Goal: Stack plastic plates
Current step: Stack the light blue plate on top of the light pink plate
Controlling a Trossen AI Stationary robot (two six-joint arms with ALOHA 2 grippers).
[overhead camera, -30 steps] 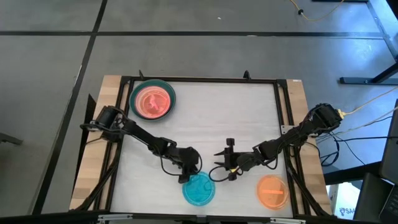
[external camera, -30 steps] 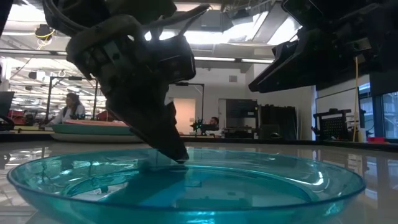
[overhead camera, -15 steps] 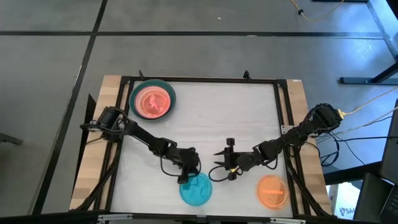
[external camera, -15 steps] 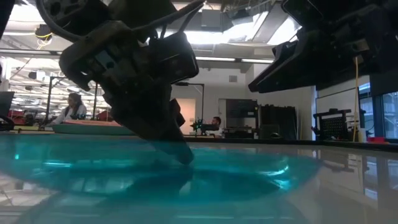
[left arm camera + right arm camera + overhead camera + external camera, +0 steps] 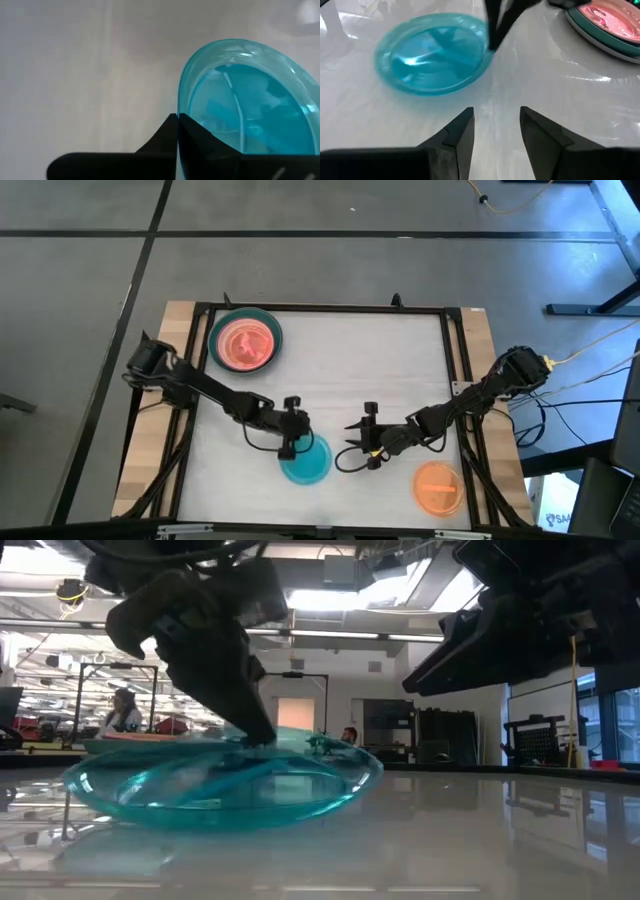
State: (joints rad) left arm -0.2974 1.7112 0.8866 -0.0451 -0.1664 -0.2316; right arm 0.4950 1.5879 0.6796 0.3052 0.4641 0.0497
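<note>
A cyan plate [image 5: 305,460] is near the table's front middle; it also shows in the low view [image 5: 220,790] and the right wrist view [image 5: 432,55]. My left gripper [image 5: 290,438] is shut on its rim. My right gripper [image 5: 352,438] is open and empty just right of the cyan plate, its fingers [image 5: 462,132] pointing toward it. An orange plate [image 5: 438,487] lies flat at the front right. A stack with a teal green plate at the bottom and a pink one on top [image 5: 245,340] rests at the far left. My left gripper pinches the cyan plate's rim [image 5: 179,107] on the plate's left far side, one finger inside the plate and one outside [image 5: 165,135]. The fingers [image 5: 245,710] come slanting down from above. The plate is tilted, the held side raised; whether its low side touches the table I cannot tell.
The white table top [image 5: 360,360] has free room in the middle and at the far right. A black frame [image 5: 455,360] runs around the table. People sit in the room beyond the table [image 5: 115,715].
My left gripper has moved toward the table's far edge and a little to the left, and has shut on the cyan plate's rim. The plate has gone with it, away from the front edge, and has been raised and tilted.
</note>
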